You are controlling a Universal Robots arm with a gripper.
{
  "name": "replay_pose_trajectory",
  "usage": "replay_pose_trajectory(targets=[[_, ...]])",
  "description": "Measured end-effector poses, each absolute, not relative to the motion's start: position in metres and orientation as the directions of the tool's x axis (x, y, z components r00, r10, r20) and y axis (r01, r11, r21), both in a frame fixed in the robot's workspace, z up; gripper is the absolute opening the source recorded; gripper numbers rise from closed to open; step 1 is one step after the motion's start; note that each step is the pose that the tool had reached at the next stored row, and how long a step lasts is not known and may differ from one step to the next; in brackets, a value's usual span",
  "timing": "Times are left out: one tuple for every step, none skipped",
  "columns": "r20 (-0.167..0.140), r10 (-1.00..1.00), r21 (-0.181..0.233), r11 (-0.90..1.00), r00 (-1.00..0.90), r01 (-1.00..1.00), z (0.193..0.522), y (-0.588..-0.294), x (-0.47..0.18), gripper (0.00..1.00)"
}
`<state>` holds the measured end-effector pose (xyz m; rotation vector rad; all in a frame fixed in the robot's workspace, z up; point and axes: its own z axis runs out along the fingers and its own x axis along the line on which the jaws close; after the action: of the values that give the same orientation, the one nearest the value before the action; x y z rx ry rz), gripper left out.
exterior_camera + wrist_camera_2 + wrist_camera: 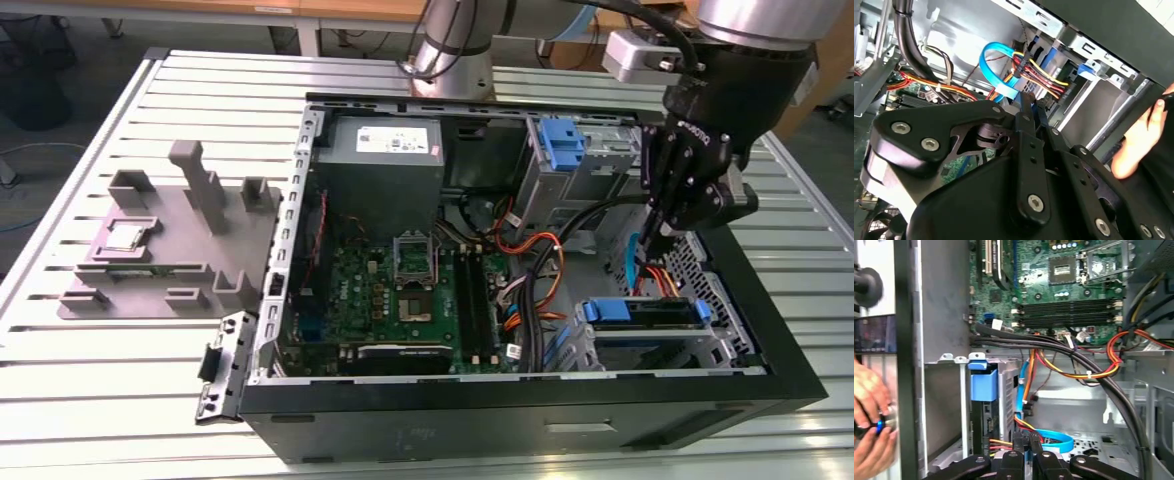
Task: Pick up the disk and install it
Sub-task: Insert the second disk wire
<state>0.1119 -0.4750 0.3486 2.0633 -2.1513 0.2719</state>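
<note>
Open PC case (787, 390) lies on its side on the slatted metal surface (80, 400), toward the surface's edge on the exterior view's right. Claw (663, 232) reaches down into the case near that side's wall, fingers (1010, 466) nearly together, closed on a cable between them. Fingertips sit right by the bundle of red, yellow and black wires (1040, 76) and the blue flat cable (989, 60).

Disk (641, 313), with its blue plastic rail, is already seated in the drive cage (714, 345) in the case corner nearest the camera on the exterior view's right. In the first wrist view the disk (985, 415) stands on edge in the bay, blue tab on top, wires plugged in at its end, just beside the claw (1026, 465).

Motherboard (400, 290) fills the case floor; grey power-supply box (384, 150) sits at the far end. A second blue-railed bay (563, 145) is at the far corner. Grey fixture block (174, 240) holding a small chip (127, 238) rests on the surface outside the case, exterior view's left. A person's hand (871, 420) shows just outside the case wall.
</note>
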Motion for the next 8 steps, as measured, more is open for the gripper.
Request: replay_pose_trajectory(targets=[[0.229,-0.972,-0.03,0.039,-0.045,-0.999,0.3485,-0.4765,0.1113,0.16],[0.229,-0.972,-0.033,0.038,-0.045,-0.999,0.3485,-0.4776,0.1106,0.16],[0.228,-0.973,-0.038,0.038,-0.045,-0.999,0.3485,-0.4783,0.1098,0.16],[0.228,-0.973,-0.042,0.037,-0.046,-0.998,0.3485,-0.4786,0.1088,0.16],[0.228,-0.973,-0.048,0.037,-0.047,-0.998,0.3485,-0.479,0.1078,0.16],[0.227,-0.973,-0.053,0.037,-0.048,-0.998,0.3485,-0.4793,0.1068,0.16],[0.226,-0.973,-0.059,0.036,-0.049,-0.998,0.3485,-0.4797,0.1058,0.16],[0.223,-0.973,-0.063,0.037,-0.05,-0.997,0.3485,-0.4804,0.1051,0.16]])
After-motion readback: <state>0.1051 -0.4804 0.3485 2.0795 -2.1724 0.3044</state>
